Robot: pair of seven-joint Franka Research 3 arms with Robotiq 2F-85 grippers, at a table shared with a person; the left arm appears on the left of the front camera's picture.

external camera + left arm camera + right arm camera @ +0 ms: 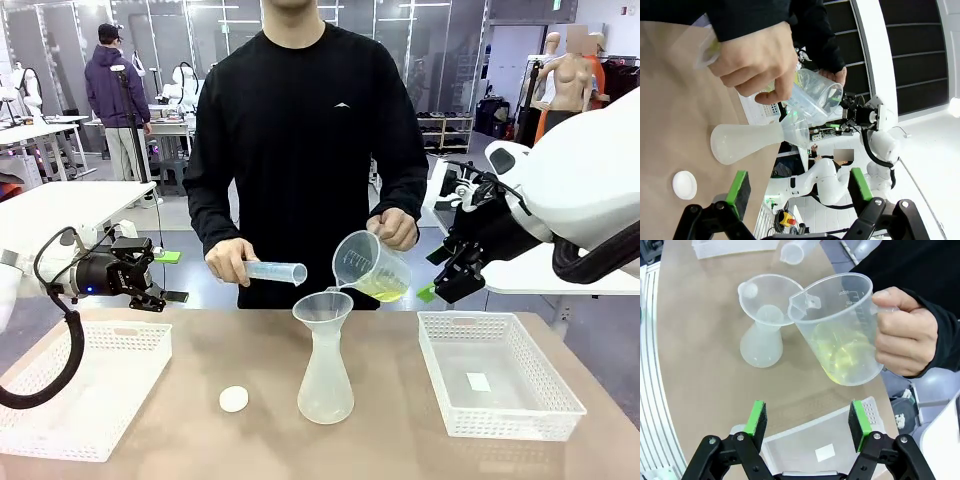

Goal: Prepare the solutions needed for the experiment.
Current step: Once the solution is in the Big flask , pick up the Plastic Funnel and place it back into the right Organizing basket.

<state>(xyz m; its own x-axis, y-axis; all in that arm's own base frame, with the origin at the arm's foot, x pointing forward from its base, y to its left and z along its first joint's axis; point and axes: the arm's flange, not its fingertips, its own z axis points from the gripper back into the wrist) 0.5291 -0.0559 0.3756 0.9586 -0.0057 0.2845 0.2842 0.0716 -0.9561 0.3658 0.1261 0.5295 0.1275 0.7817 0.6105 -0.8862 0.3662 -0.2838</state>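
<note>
Solutions (842, 359) in tilted beaker (837, 310) ahead of right jaws; both jaws open, empty.

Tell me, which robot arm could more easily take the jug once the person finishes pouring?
Probably right: the right gripper, open, hovers beside the jug; the left gripper hangs farther off, beyond the flask.

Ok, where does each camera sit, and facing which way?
Front: fixed on the robot's side, facing the person across the table; left gripper and right gripper at its sides.
Left wrist: rolled sideways, looking along open fingers at the flask.
Right wrist: looking down past open fingers at the beaker of solutions.
Shared: flask and beaker.
</note>
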